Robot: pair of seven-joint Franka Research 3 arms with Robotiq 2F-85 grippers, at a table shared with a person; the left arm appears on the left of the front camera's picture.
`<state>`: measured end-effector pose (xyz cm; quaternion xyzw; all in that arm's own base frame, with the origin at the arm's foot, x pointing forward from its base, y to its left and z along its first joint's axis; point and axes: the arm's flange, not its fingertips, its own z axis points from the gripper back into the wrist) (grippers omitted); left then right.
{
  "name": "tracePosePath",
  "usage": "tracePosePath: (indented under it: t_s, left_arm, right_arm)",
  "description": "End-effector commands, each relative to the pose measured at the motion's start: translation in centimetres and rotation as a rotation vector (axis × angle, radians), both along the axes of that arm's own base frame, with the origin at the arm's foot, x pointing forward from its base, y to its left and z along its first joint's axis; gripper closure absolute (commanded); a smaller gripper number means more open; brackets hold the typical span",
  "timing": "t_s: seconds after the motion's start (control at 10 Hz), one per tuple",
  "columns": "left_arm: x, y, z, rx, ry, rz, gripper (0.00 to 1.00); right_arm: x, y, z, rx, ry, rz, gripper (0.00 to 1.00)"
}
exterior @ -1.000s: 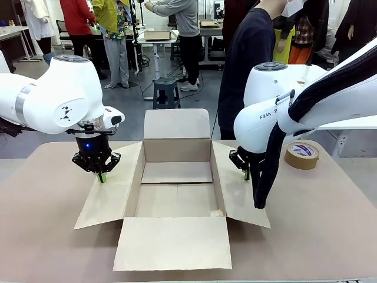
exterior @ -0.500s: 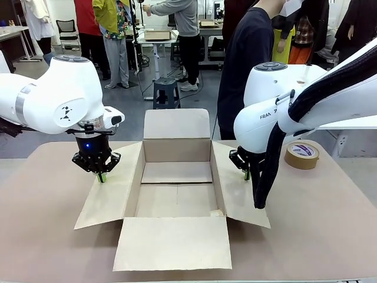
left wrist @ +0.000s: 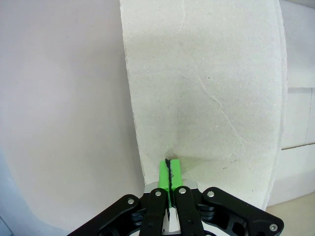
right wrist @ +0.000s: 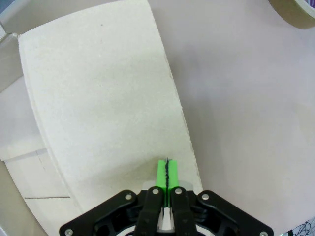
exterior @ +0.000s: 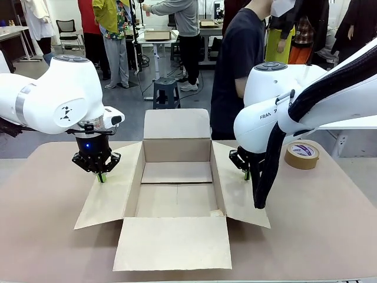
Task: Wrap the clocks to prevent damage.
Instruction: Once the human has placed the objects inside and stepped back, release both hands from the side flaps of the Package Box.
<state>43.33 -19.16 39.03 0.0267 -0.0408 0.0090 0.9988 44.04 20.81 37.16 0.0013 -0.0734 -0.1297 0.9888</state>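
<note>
The person (exterior: pixel 238 65) in the dark top behind the box has shifted, now standing further left and turned sideways; arms, box and tape roll lie as before.

Front view: a plain brown corrugated box (exterior: pixel 177 151) sits mid-table, between the arms, all four flaps spread open. Its inside shows a bare cardboard floor with one seam across it. The left gripper (exterior: pixel 101 175) points down at the left flap (exterior: pixel 109 194), the right gripper (exterior: pixel 247 174) at the right flap (exterior: pixel 238 197). Both are closed. A tape roll (exterior: pixel 301 155), a brown ring with a printed core, lies flat on the table (exterior: pixel 330 236), well right of the box and behind the right arm's black cable sleeve. A stool (exterior: pixel 166 92) stands beyond the table.

Left wrist view: the left gripper (left wrist: pixel 169 170) has its green pads pressed together with nothing between them. Its tips meet the grainy, faintly creased flap (left wrist: pixel 206 98) near its outer edge; smooth table (left wrist: pixel 64 98) lies beside.

Right wrist view: the right gripper (right wrist: pixel 167 172) is likewise closed and empty, tips on the flap (right wrist: pixel 103 98) just inside its edge. The tape roll (right wrist: pixel 295 12) shows at the top corner.
</note>
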Motion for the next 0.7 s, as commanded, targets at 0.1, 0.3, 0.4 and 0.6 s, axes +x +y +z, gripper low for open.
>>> tracePosePath:
  t_s: [0.1,0.3,0.4,0.6]
  left_arm:
    - [0.0,0.07,-0.04,0.015,-0.001,-0.002,1.0]
    - [0.0,0.07,-0.04,0.015,-0.001,-0.002,1.0]
    - [0.0,0.07,-0.04,0.015,-0.001,-0.002,1.0]
    - [0.0,0.07,-0.04,0.015,-0.001,-0.002,1.0]
  right_arm:
    - [-0.03,0.04,-0.06,-0.023,-0.004,-0.012,0.99]
    - [-0.03,0.04,-0.06,-0.023,-0.004,-0.012,0.99]
    - [-0.03,0.04,-0.06,-0.023,-0.004,-0.012,0.99]
    - [-0.03,0.04,-0.06,-0.023,-0.004,-0.012,0.99]
